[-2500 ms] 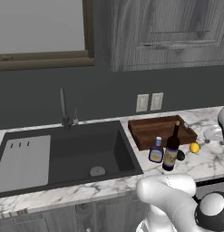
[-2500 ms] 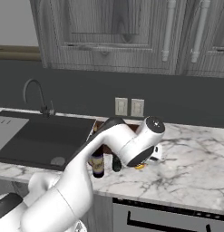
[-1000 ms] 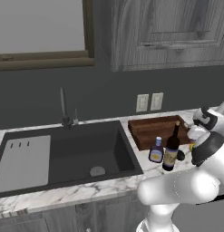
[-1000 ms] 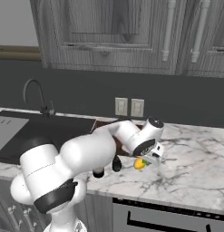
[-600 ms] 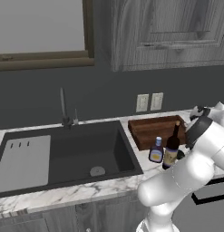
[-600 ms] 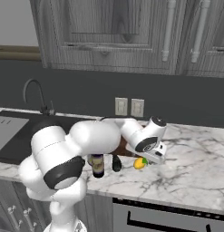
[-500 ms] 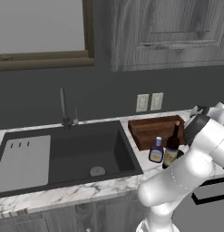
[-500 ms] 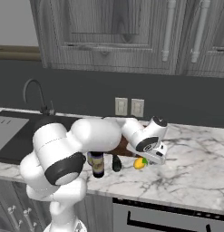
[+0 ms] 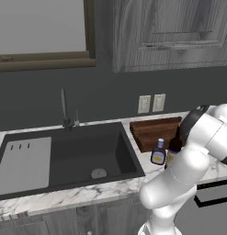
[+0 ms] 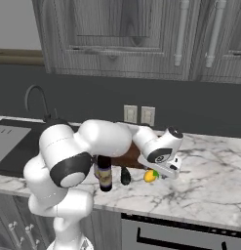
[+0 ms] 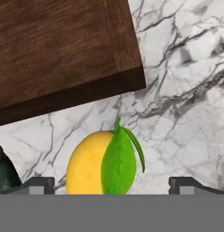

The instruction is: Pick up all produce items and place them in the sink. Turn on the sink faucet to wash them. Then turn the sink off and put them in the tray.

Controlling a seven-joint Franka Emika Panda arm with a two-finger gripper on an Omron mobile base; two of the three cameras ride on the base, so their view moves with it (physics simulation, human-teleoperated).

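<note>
A yellow lemon point(image 11: 88, 168) with a green leaf lies on the marble counter, between my gripper's point(image 11: 112, 185) two wide-apart fingertips point(image 11: 38, 184); the gripper is open and holds nothing. In the right base view the gripper point(image 10: 160, 173) hangs just over the lemon point(image 10: 150, 176). A dark green oval item point(image 10: 125, 176) lies a little to its left, showing as a dark edge point(image 11: 2, 173) in the hand view. The brown wooden tray point(image 11: 59, 50) sits just beyond the lemon. The dark sink point(image 9: 73, 153) and its thin faucet point(image 9: 64, 106) are off to the left.
A dark wine bottle point(image 10: 104, 177) and a small blue-capped bottle point(image 9: 158, 152) stand on the counter in front of the tray point(image 9: 156, 131). My own white arm point(image 9: 188, 170) hides the counter right of the bottles. Wall outlets point(image 9: 150, 103) sit behind the tray.
The arm has folded tighter, and the hand has settled low above the fruit. The jaws stayed wide open.
</note>
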